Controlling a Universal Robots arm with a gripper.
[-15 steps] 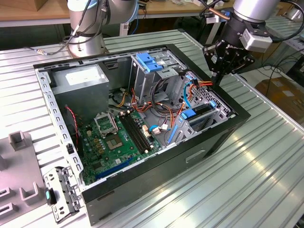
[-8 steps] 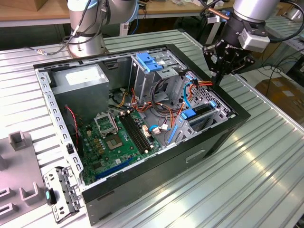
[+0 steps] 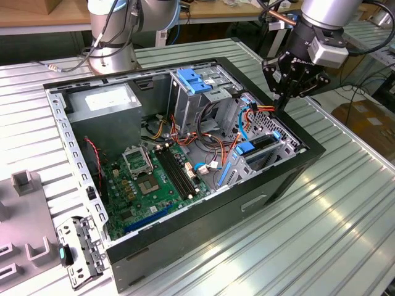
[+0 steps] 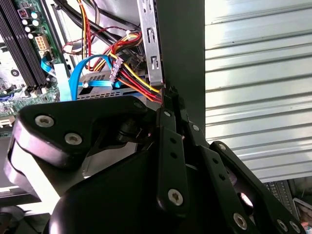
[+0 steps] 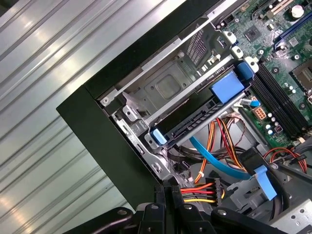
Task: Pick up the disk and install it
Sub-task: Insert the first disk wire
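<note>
The worktop (image 3: pixel 345 203) is made of ribbed aluminium profiles, pale and shiny, with long grooves running across it. Behind it there are wooden desks and loose cables on the floor. On the worktop lies one open computer case (image 3: pixel 203 203) with black outer walls and a perforated grey metal frame inside.

Inside the case I count one green motherboard (image 3: pixel 148 182) with black memory slots, one grey power supply box (image 3: pixel 102 108) with a white sticker, and one tall metal bay with a blue plastic latch (image 3: pixel 194 80) on top. Bundles of red, yellow and orange wires cross the middle, and one flat blue cable (image 5: pixel 219 163) runs between them.

The disk (image 5: pixel 195 124) sits already in the drive cage at the corner of the case, at the exterior view's right. It shows as a thin dark edge with light blue plastic rails at both ends, lying between silver metal plates.

One black hand (image 3: pixel 279 102) hangs from the arm just above the case rim, near the wire bundle and close to the drive cage. In both wrist views its two fingers (image 4: pixel 170 146) are nearly closed, and the tips pinch the red and yellow wires between them.

At the exterior view's left, grey plastic fixtures (image 3: pixel 24 216) lie on the worktop, and one perforated metal bracket (image 3: pixel 80 246) rests next to the case.
</note>
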